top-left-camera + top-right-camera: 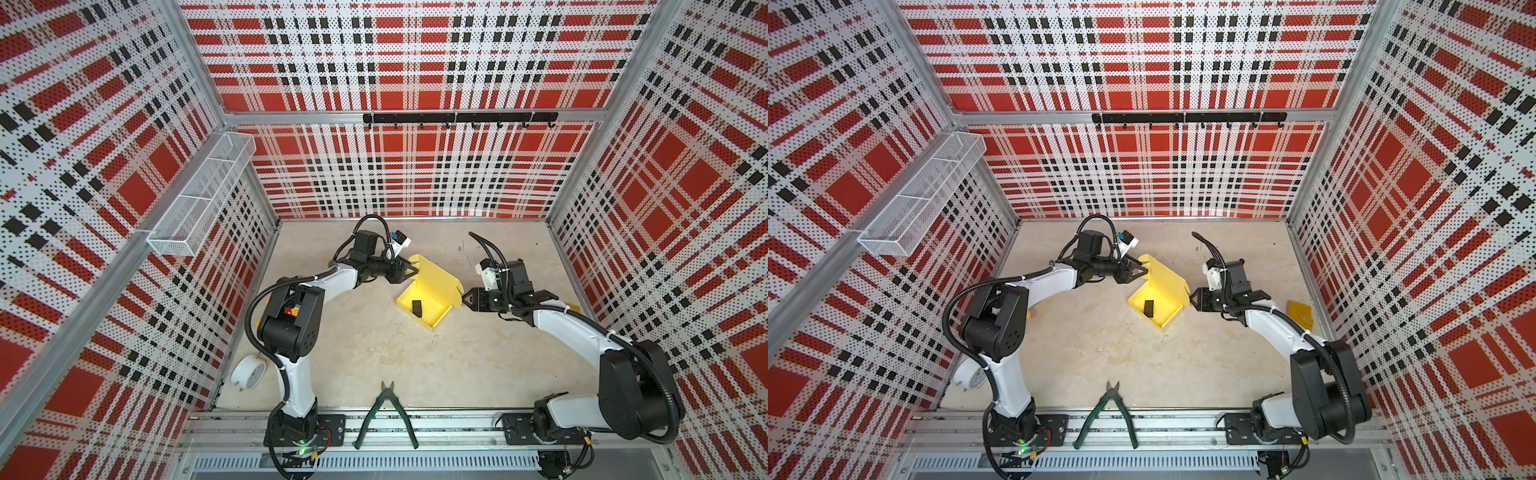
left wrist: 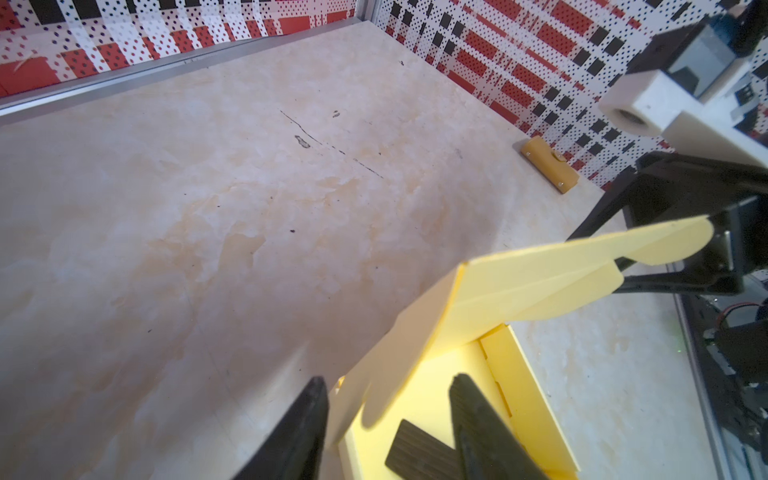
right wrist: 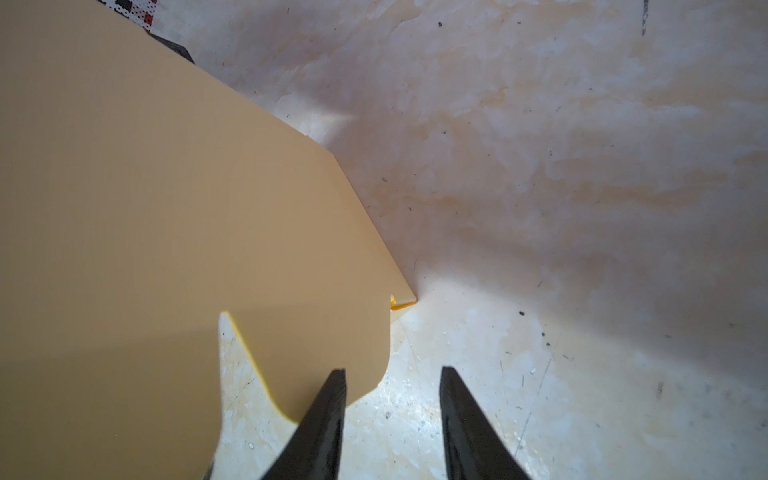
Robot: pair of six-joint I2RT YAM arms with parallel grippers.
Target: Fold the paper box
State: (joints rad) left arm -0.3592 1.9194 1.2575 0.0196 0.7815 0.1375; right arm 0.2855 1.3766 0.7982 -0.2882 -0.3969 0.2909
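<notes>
In a top view the paper box (image 1: 436, 308) is seen on the desk (image 1: 374, 357), lid (image 1: 437, 275) raised between left claw (image 1: 412, 270) and right claw (image 1: 464, 297). In the wrist views both are found half open astride lid flaps (image 3: 316, 332), nothing gripped; uneven pushing could crease it.

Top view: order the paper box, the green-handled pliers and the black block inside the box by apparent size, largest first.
Largest: paper box, by area.
Next: green-handled pliers, about as long but thin.
Smallest: black block.

Left arm (image 1: 297, 386) and right arm (image 1: 573, 328) have white links, black joints, ribbed cables.
</notes>
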